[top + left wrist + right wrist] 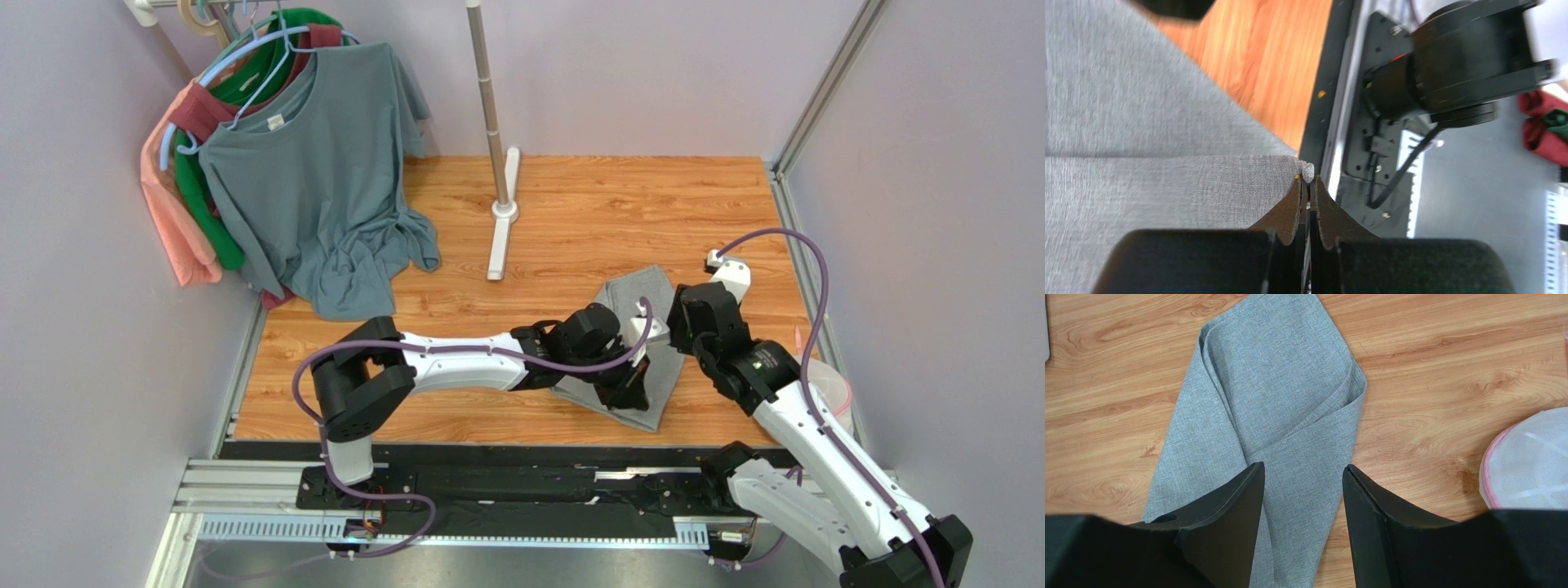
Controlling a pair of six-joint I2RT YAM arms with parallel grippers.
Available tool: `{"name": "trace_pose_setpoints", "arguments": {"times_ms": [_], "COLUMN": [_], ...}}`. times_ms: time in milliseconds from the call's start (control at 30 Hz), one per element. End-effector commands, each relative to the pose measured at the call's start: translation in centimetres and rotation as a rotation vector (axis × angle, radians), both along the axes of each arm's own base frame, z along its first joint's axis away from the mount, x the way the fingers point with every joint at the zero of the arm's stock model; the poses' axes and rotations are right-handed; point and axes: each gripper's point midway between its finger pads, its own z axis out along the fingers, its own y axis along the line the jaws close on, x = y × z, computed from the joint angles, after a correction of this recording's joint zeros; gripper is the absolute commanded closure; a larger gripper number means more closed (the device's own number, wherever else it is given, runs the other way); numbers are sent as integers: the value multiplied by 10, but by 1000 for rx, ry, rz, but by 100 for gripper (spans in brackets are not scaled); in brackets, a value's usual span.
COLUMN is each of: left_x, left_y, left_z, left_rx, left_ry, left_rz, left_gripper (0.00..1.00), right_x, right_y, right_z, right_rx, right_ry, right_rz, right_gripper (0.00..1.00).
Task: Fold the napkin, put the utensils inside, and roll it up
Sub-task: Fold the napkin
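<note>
The grey napkin (640,321) lies partly folded on the wooden table, right of centre. My left gripper (628,390) is shut on a corner of the napkin (1308,171), near its front edge. The cloth (1137,135) fills the left of the left wrist view. My right gripper (662,328) is open and empty, hovering above the napkin's right side. In the right wrist view the napkin (1278,398) shows a folded-over flap, with my gripper (1303,474) open over its near part. The fork is not in view.
A blue-grey T-shirt (321,172) and other clothes hang at the back left. A metal stand (501,184) rises at the back centre. A white mesh bag (1530,456) with a pink rim lies at the table's right edge. Walls close both sides.
</note>
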Motion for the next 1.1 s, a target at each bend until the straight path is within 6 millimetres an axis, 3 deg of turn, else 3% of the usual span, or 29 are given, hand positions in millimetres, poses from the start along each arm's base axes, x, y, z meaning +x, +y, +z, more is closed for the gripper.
{"name": "trace_pose_setpoints", "arguments": {"times_ms": [0,300,600,800,933,1067], "left_x": [23,43,70,77,84,70], "left_y": [-4,-9,-3,0,2,-4], "left_z": [-8,-5,27,46,41,34], "left_rx": [49,29,-20,-62,-32,-41], "left_ry": [-93,-129,-240,-323,-348,-393], "left_rz": [72,187,343,423,463,432], "left_gripper": [100,100,100,100,100,100], "right_x": [3,-5,-11,-10,-10,-11], "right_y": [-3,-2,-3,-4,-4,-5], "right_z": [15,0,-12,-13,-11,-11], "right_rx": [15,15,23,16,18,17], "right_ry": [-51,-8,14,16,10,7], "right_rz": [-13,0,-2,-5,-6,-6], "right_gripper": [46,46,46,46,46,46]}}
